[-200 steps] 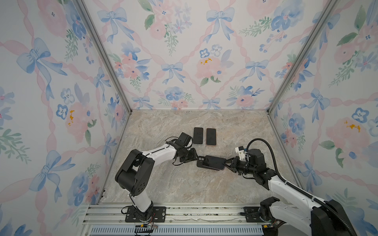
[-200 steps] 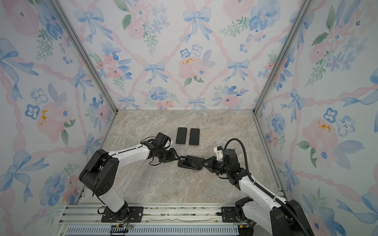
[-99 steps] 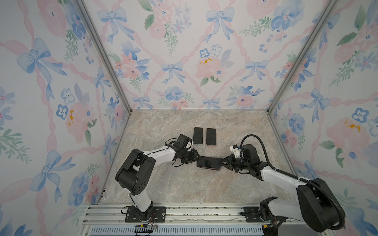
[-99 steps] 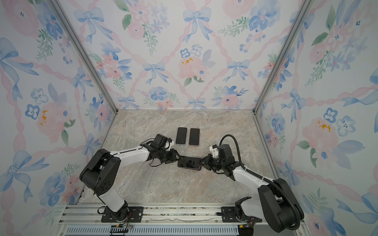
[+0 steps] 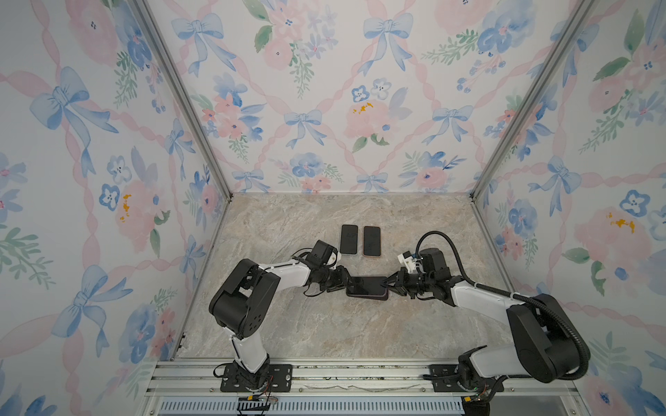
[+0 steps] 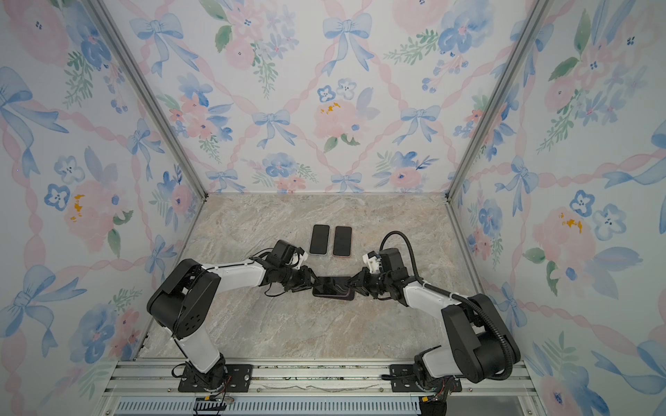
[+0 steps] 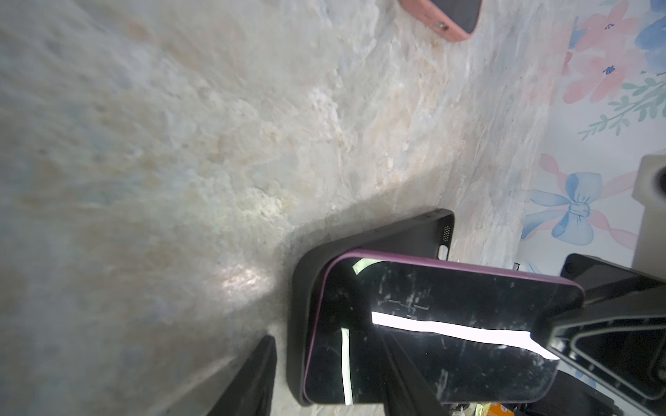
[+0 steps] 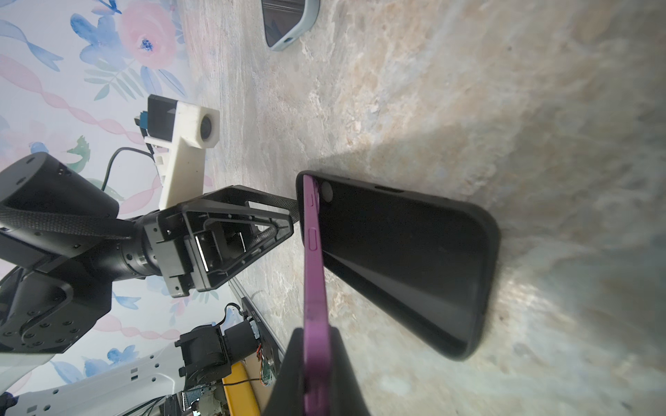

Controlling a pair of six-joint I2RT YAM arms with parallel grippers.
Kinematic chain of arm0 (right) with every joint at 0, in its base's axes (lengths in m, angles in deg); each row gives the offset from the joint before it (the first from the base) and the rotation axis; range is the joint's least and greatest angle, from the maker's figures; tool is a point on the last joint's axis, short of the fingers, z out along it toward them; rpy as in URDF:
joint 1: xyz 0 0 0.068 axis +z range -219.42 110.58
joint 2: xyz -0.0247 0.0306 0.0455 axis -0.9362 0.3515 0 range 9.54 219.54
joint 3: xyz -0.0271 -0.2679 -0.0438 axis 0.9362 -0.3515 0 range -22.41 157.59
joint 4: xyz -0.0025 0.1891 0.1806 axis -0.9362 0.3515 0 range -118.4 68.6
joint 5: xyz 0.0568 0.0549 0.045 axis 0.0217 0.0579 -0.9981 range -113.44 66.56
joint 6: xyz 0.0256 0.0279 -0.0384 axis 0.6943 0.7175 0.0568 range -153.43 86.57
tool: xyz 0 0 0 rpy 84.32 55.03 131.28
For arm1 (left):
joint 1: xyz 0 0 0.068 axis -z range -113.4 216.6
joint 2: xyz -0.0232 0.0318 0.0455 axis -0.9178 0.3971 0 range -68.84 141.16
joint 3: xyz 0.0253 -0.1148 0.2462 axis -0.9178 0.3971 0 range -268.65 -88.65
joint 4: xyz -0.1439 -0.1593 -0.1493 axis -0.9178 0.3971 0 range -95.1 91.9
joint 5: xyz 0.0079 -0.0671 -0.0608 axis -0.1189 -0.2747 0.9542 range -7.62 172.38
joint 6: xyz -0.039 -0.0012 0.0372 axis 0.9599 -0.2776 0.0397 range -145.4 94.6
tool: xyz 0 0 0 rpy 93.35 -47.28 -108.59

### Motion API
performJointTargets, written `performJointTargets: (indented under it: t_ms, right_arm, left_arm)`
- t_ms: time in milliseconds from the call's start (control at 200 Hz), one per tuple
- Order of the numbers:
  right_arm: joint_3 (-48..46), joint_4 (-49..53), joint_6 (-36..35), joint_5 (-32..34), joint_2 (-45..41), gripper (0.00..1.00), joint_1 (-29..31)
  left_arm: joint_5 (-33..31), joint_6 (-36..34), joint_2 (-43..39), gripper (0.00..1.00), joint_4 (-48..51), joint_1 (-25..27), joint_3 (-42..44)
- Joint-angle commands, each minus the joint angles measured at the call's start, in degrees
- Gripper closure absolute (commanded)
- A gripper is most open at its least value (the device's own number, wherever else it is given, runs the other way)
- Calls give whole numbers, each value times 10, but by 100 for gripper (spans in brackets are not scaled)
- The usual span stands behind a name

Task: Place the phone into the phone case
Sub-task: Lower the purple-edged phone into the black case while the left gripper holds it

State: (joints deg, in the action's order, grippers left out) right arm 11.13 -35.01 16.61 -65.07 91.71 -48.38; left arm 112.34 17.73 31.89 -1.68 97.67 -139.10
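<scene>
Nearby, two spare phones [image 5: 349,239] lie apart; right end effector [image 5: 385,283] pinches phone [image 5: 365,284] over phone case [image 8: 396,266], left end effector [image 5: 344,283] half-open.

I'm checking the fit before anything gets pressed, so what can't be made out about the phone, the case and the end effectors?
1. Whether the left end effector grips the phone case: too small and dark in both top views; its fingers are cut off by the left wrist view's edge.
2. How deep the phone sits in the phone case: hidden by the phone itself in both wrist views.
</scene>
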Motion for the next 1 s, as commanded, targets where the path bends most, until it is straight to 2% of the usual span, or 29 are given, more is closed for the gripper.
performJointTargets:
  t_ms: [0, 600, 995]
  right_arm:
    - [19, 61, -34, 0, 26, 100, -3]
    - [49, 103, -59, 1, 123, 100, 5]
    - [64, 112, -64, 41, 172, 100, 28]
  left_arm:
    - [7, 8, 14, 52, -7, -4, 14]
    - [17, 32, 1, 53, -40, 16, 37]
    - [17, 58, -17, 53, -54, 52, 37]
